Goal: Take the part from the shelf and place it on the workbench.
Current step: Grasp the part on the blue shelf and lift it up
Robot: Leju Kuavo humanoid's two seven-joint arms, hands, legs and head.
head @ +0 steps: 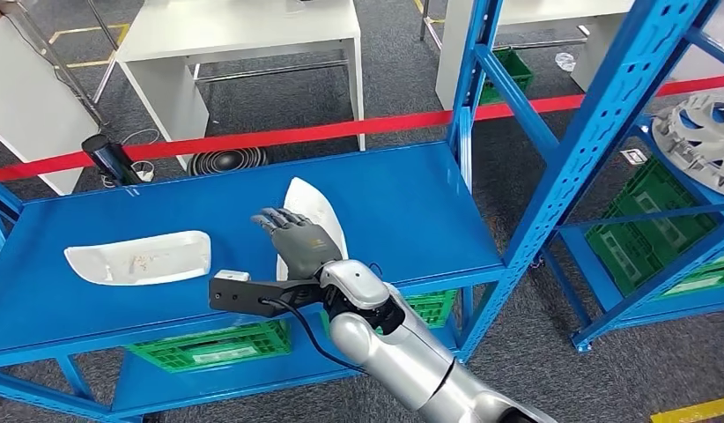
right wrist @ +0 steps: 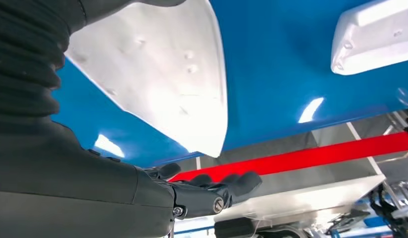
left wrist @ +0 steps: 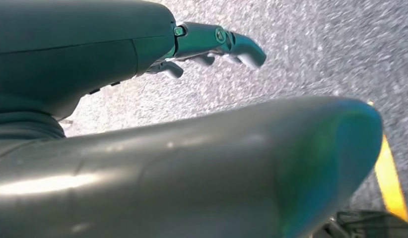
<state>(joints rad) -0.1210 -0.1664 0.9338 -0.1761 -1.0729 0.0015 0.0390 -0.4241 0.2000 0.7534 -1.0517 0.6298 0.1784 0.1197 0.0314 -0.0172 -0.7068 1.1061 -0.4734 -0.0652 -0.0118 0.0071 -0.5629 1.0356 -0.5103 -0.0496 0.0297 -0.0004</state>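
Note:
Two white plastic parts lie on the blue shelf board [head: 411,203]. One long curved part [head: 316,204] lies in the middle, and my right hand [head: 297,238] hovers over its near end with fingers spread, holding nothing. In the right wrist view this part [right wrist: 162,74] lies beyond the open hand, with a gap showing at its tip. The other part [head: 138,257] lies to the left, also seen as [right wrist: 375,39]. My left hand [left wrist: 217,44] hangs above grey floor with nothing in it.
Blue shelf uprights [head: 469,106] stand just right of the board. Green crates [head: 209,345] sit on the level below. A red barrier tape [head: 341,130] runs behind, with white tables beyond. A second rack at right carries a grey wheel cover [head: 698,141] and a green crate [head: 658,220].

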